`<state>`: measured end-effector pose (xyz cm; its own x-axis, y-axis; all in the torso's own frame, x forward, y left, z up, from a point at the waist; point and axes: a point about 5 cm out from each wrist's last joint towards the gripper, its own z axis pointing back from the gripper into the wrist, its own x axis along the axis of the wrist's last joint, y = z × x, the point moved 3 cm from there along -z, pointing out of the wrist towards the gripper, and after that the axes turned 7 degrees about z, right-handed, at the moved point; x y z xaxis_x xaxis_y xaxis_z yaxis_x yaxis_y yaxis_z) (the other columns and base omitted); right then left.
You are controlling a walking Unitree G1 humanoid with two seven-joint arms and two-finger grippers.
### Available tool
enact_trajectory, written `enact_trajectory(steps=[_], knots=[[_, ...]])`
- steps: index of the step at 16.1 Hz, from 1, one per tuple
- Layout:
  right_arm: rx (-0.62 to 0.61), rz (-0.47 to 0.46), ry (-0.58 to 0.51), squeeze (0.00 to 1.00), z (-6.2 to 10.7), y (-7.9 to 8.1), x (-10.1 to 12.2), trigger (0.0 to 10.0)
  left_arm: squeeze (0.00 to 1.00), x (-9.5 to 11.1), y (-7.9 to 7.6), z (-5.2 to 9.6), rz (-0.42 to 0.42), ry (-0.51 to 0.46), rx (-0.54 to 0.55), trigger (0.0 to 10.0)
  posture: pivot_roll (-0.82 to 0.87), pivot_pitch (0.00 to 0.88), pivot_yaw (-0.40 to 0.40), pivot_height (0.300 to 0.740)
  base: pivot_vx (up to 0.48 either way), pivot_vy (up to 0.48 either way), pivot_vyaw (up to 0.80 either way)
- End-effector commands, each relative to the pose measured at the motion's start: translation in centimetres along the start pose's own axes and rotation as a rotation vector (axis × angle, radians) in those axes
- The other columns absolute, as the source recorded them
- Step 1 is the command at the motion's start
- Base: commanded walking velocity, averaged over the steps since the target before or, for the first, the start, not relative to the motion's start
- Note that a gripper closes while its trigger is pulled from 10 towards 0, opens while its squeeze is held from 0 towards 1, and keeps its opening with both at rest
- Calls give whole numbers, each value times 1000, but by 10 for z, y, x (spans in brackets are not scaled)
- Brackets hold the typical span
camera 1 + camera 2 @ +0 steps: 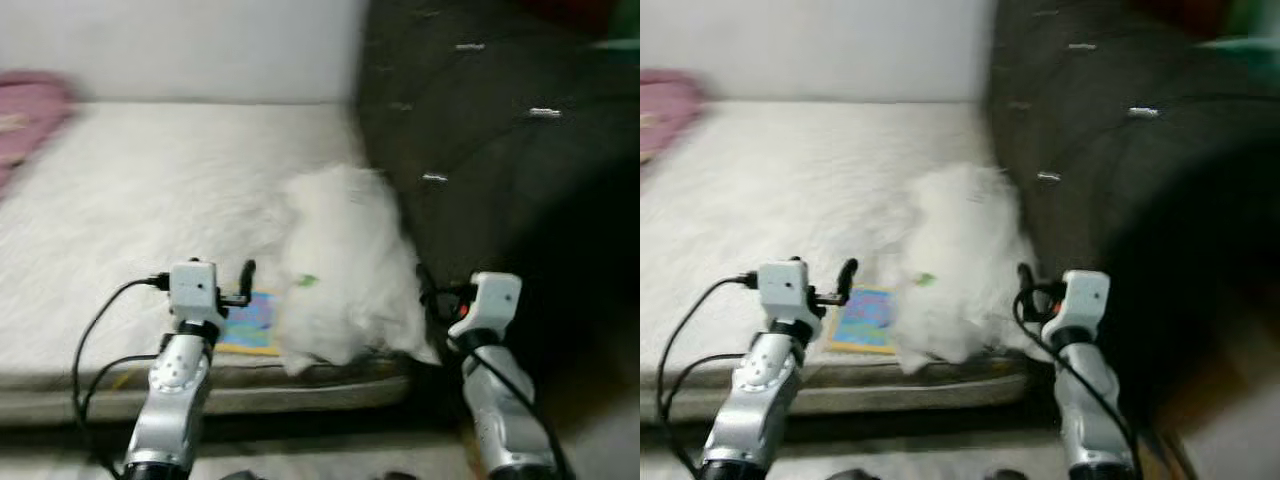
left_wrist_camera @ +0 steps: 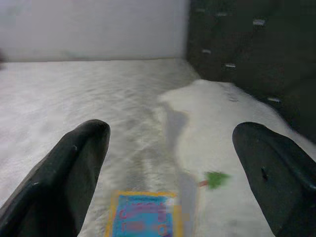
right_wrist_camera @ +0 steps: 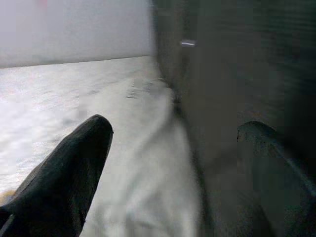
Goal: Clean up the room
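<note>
So there's a white pillow with a tiny green mark on it, lying on the white mattress right against the dark tufted headboard. Just beside it lies a flat blue card with a yellow border, near the mattress edge. The left gripper hangs over that card, fingers spread wide, holding nothing. The right gripper is spread wide too, empty, near the headboard. A pink blanket sits far off. Everything's blurry.
</note>
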<state>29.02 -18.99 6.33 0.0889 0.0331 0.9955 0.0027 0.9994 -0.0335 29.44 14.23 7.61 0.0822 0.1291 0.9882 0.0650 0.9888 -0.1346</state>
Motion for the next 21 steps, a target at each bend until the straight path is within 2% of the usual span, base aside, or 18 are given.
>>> enact_trajectory(steps=[1, 5, 8, 21], knots=[[-13, 5, -11, 0, -2, -5, 4, 10000, 0, 0, -8, -3, 9, 4, -30, 10000, -53, 0, 2, 740, 0, 480, -419], [-10, 8, -9, 0, -1, -5, 4, 10000, 0, 3, -9, -2, 10, -15, -29, 10000, -55, 0, -1, 740, 0, 474, 0], [-8, 10, -8, 0, -1, -6, 4, 10000, 0, 5, -12, -1, 12, -24, -50, 10000, -55, 0, -3, 740, 0, 0, 0], [-4, 10, -6, 0, -2, -3, 3, 10000, 0, 6, -10, -1, 2, -32, -73, 10000, -53, 0, 3, 740, 372, 0, 0]])
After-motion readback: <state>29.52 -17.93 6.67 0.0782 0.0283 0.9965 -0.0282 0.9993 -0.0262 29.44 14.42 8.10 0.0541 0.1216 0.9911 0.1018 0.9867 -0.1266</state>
